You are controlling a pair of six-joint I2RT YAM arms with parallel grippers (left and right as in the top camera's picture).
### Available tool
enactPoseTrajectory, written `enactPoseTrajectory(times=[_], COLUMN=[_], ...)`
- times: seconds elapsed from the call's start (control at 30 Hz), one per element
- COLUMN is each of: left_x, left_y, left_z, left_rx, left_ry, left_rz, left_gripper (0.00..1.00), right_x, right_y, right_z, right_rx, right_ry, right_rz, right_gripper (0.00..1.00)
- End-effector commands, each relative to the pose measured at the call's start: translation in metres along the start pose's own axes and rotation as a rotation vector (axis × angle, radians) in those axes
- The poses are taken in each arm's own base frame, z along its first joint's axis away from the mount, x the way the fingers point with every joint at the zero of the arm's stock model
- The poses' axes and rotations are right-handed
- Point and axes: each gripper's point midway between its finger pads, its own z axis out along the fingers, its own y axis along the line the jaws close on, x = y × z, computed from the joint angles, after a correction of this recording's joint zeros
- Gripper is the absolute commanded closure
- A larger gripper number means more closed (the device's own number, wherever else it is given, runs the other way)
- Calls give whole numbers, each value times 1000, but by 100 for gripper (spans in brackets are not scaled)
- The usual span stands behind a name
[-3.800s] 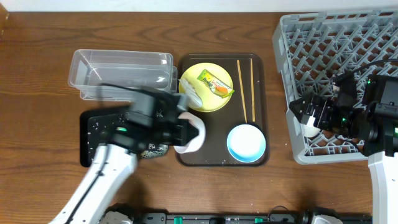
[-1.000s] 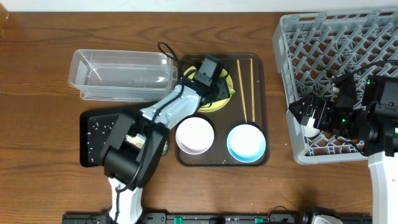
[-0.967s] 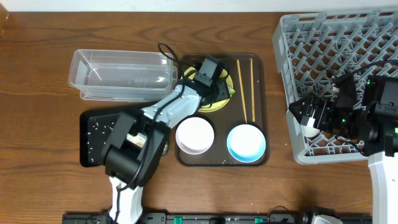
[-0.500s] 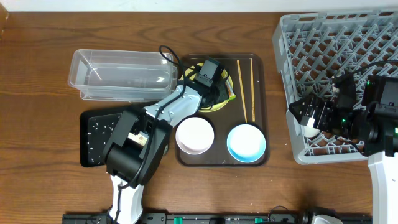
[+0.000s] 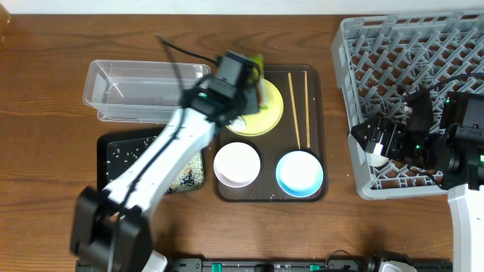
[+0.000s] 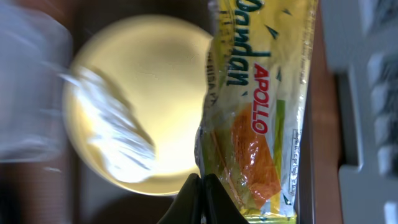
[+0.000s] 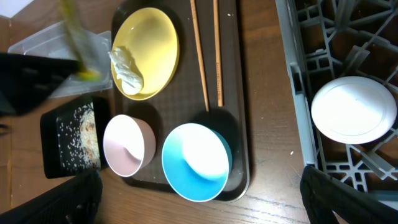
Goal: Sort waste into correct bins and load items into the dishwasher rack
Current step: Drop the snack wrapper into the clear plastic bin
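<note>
Right now the snack wrapper (image 6: 261,112) hangs over the yellow plate (image 6: 155,62) near the counter's far edge, pinched by just one edge in the left gripper (image 6: 202,186), tips nearly closed, so a quick swing twd the clear tub (image 5: 144,91) cd shake it loose.

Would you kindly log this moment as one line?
left claw shut on wrapper; tissue on plate; right claw open over rack

The wooden table (image 5: 45,91) carries clear tub (image 5: 128,91), black tray (image 5: 100,166), brown tray (image 5: 316,113), grey rack (image 5: 393,45).
</note>
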Motion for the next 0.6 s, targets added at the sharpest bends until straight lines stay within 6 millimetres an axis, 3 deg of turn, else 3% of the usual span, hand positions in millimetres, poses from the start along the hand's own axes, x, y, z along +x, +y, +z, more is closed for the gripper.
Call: enactPoseTrajectory(times=[0.0, 0.13, 0.27, 0.33, 0.43, 0.57], left_x=[-27, -42, -49, -51, -57, -58], left_y=[55, 114, 143, 147, 143, 120], left_z=[-5, -5, 4, 5, 1, -13], left_rx=[-157, -239, -208, -177, -139, -51], left_ry=[-72, -76, -45, -38, -42, -25], left_rz=[-93, -274, -375, -397, -375, -345], left_gripper=[94, 94, 92, 71, 51, 46], right_x=[-4, -3, -1, -1, -1, -1], right_y=[1, 1, 1, 1, 1, 1], right_z=[-5, -5, -5, -5, -5, -5], right_rx=[-3, -3, -1, -1, -1, -1], right_ry=[-20, -16, -9, -8, -8, -7], right_rz=[-8, -6, -2, -1, -1, -1], right_gripper=[1, 1, 1, 1, 1, 1])
